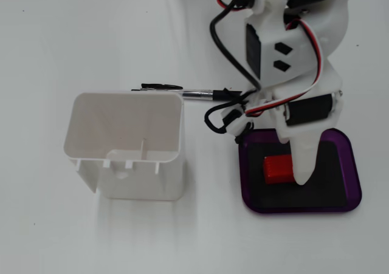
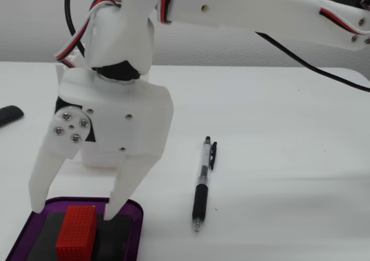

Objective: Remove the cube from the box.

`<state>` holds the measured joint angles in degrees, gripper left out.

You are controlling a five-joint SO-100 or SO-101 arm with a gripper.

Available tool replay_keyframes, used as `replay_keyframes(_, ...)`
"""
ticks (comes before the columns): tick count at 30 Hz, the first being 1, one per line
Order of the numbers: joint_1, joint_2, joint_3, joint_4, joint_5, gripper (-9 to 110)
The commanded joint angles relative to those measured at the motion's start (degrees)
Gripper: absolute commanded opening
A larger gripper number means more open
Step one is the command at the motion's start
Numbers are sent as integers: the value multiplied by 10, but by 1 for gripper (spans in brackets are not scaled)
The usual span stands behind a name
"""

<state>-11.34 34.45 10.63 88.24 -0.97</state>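
White gripper (image 2: 74, 209) hangs over the purple tray (image 2: 134, 217), jaws spread wide, nothing between them. In the low fixed view the two white fingers (image 2: 46, 177) straddle the top of the red block (image 2: 76, 233): one tip sits to the block's left, above the tray's left rim, the other to its right, near the tray's far right corner. Both tips are above the block's top face; no contact visible.

From the fixed view that looks down, the gripper (image 1: 302, 175) covers the right end of the red block (image 1: 278, 168); only the block's left part shows. The block lies flat on the black floor of the purple tray (image 1: 250, 203), roughly central, long side running left-right in this view. Only one finger (image 1: 302, 158) is clearly separable from above.

Arm body with black servos and red, white and black wiring rises behind the gripper, toward the top of the down-looking view.

Left of the gripper in that view stands a tall white bin (image 1: 127, 146), open top, well apart from the tray. A black-grip pen (image 1: 200, 93) lies behind the bin and tray, partly hidden by the cables. In the low view the pen (image 2: 202, 186) lies to the right of the gripper, clear of it, and the bin is mostly hidden behind the gripper body. A dark object (image 2: 10, 114) is cut by the left edge.
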Motion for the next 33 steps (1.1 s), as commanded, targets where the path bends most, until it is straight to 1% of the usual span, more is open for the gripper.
replay_keyframes(1, 2, 15, -16, -13, -2, 22)
replay_keyframes(17, 1, -63, -25, -24, -7, 21)
replay_keyframes(20, 1, -65, -25, -31, -8, 17)
replay_keyframes(26, 1, -66, -25, -32, -8, 0)
replay_keyframes(33, -3, -54, -37, -22, -7, 0)
